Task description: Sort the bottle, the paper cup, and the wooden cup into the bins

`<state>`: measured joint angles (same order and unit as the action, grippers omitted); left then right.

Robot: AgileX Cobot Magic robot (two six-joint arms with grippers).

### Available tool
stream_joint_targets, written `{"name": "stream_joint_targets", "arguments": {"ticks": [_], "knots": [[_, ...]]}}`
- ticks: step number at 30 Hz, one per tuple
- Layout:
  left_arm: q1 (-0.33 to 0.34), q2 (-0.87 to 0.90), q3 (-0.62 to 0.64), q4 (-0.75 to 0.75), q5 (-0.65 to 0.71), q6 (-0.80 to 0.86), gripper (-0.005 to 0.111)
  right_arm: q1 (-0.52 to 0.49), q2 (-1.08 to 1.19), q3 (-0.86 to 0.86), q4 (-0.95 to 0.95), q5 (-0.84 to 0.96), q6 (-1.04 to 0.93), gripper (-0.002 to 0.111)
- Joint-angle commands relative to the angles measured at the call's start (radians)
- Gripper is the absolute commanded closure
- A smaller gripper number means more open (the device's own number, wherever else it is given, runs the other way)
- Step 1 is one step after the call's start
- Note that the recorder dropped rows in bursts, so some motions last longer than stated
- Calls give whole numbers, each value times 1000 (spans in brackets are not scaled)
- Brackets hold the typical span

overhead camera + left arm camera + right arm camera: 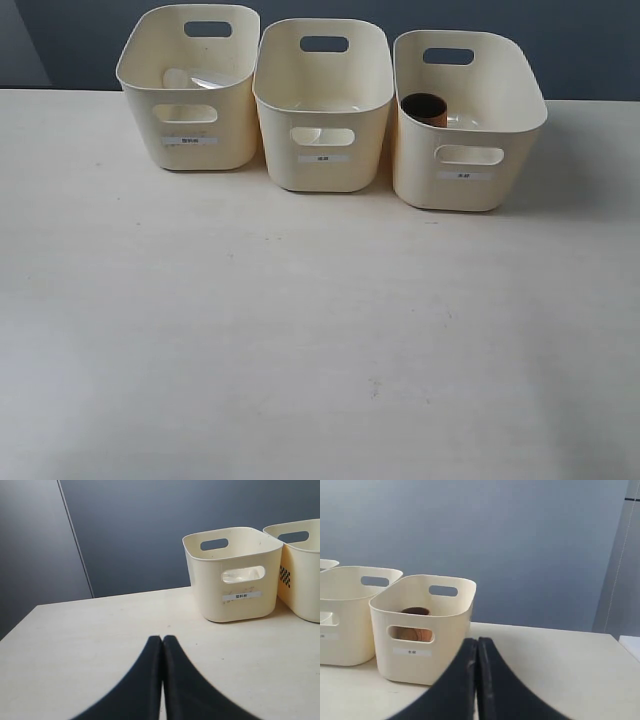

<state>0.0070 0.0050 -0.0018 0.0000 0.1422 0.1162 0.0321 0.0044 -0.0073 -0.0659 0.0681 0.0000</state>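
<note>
Three cream bins stand in a row at the back of the table. The left bin (140, 110) holds the clear bottle (195, 80), lying down. In the middle bin (320, 178) the paper cup (306, 134) shows only as a white shape behind the front cutout. The dark-brown wooden cup (425, 108) stands in the right bin (500, 185) and also shows in the right wrist view (415, 612). Neither arm appears in the exterior view. My left gripper (162, 638) is shut and empty above the table. My right gripper (477, 640) is also shut and empty, away from the right bin (455, 630).
The pale table (300, 350) stretches in front of the bins with nothing on it. A dark blue-grey wall (80, 40) runs behind the bins. The left wrist view shows the left bin (210, 590) and part of the middle bin (305, 595).
</note>
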Motion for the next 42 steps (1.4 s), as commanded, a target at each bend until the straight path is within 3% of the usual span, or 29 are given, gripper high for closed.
{"name": "stream_joint_targets", "arguments": {"ticks": [1,7,42], "knots": [[0,-5,2,0,-7,-2,107,-3,-4,7,-26,-12,10,109],[0,-5,2,0,-7,-2,107,-81,-4,7,-29,3,10,109],[0,-5,2,0,-7,-2,107,-81,-4,7,-4,3,12,109]]}}
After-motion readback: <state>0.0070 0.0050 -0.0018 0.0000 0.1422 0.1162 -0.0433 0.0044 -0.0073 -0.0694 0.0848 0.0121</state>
